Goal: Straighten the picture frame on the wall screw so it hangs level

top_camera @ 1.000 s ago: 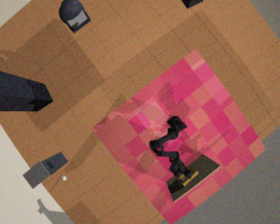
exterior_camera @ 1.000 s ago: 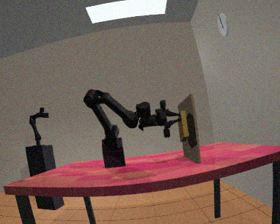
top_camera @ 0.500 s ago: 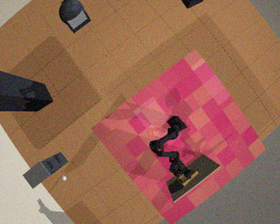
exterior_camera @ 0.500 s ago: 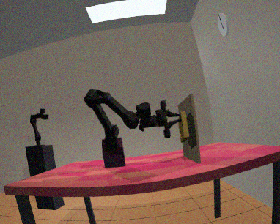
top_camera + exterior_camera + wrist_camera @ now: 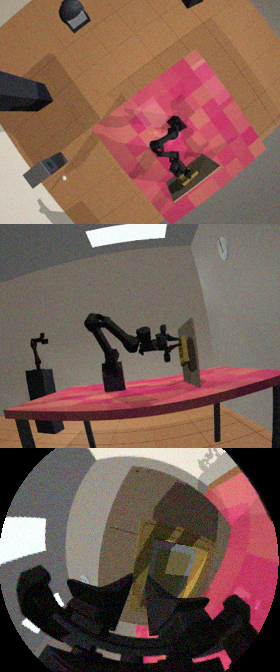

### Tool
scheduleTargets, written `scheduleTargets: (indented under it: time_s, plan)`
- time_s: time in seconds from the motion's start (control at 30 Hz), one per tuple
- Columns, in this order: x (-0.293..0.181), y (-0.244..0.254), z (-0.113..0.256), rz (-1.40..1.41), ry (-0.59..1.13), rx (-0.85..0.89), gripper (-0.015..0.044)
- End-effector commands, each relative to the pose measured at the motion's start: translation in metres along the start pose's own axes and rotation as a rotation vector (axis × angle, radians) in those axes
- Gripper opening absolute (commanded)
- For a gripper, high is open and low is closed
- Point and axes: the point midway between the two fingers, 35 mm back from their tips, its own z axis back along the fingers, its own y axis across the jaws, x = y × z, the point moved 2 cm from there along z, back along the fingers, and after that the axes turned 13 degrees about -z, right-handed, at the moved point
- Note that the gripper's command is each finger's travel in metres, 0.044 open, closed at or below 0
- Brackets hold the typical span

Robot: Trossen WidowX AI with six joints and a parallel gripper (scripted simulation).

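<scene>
The picture frame (image 5: 193, 178) (image 5: 184, 356) (image 5: 199, 573) has a gold border and a blue-grey inner mat. It is in front of the upright board (image 5: 206, 163) (image 5: 187, 327) (image 5: 125, 510), with a dark shadow beside it in the exterior view. My gripper (image 5: 187, 176) (image 5: 179, 342) (image 5: 139, 576) is shut on the frame's border, on the side that shows at the left in the wrist view. The screw and the notched strip are hidden. The frame's tilt is hard to judge, as the views are slanted and the fingers cover part of the border.
The board stands on the pink patchwork table top (image 5: 220, 117) (image 5: 146, 407) (image 5: 250, 578). The arm's base (image 5: 176, 123) (image 5: 113, 378) stands behind the gripper. Away from the table, a dark pedestal (image 5: 41, 381) carries another small arm. A round clock (image 5: 222, 248) hangs on the room wall.
</scene>
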Motion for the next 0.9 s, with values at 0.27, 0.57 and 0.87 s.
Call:
scheduleTargets:
  time_s: [0.27, 0.57, 0.87]
  plan:
    - [0.0006, -0.0013, 0.0000, -0.083, 0.000, 0.000, 0.0000]
    - [0.0008, -0.0022, 0.0000, -0.128, 0.001, 0.000, 0.0000]
    - [0.0011, -0.0031, -0.0001, -0.181, 0.001, 0.000, 0.0000]
